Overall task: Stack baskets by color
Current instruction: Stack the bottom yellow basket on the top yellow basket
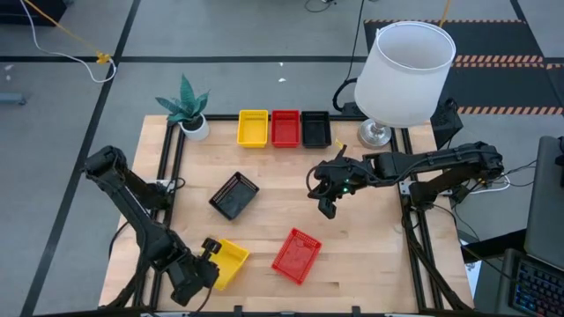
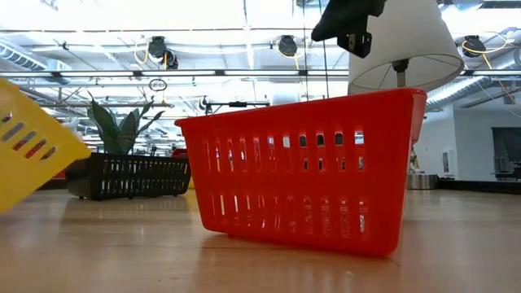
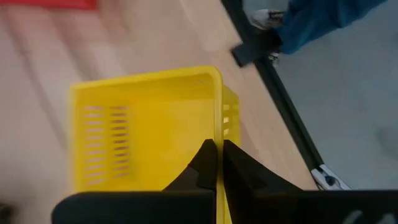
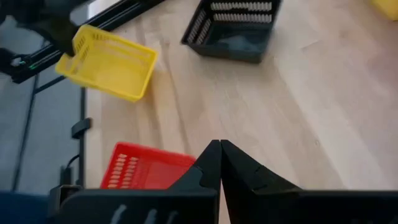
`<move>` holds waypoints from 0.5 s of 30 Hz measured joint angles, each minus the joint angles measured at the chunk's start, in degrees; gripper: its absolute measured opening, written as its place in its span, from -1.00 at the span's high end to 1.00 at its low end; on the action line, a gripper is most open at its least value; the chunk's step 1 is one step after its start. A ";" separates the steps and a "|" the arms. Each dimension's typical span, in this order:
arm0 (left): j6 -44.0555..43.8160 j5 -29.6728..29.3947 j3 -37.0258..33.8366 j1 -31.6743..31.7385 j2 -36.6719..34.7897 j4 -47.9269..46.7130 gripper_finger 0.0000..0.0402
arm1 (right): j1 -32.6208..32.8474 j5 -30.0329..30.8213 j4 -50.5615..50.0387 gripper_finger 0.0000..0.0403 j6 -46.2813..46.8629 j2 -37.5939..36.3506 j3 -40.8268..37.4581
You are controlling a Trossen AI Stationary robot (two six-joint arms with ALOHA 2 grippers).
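L claw [image 1: 205, 261] clamped on rim of loose yellow basket [image 1: 227, 261] at tabletop's front-left corner, basket tilted, prob being lifted for the yellow [image 1: 253, 128] in back-edge row w/ red [image 1: 285, 128] & black [image 1: 315, 129]. R claw [image 1: 327, 203] together, empty, hovers mid-table. Loose black [image 1: 234, 195] sits on likely path; loose red [image 1: 296, 255] near front edge. Plant [image 1: 187, 107], lamp [image 1: 404, 70] flank the row

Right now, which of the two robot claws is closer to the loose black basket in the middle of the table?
The left gripper: the right one hangs farther from the loose black basket. The left gripper is closer, at the table's near edge, clamped on a yellow basket.
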 joint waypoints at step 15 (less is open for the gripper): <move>7.78 -2.15 14.13 7.29 -0.02 -13.16 0.98 | 0.02 -3.95 0.24 1.00 1.41 0.00 -0.09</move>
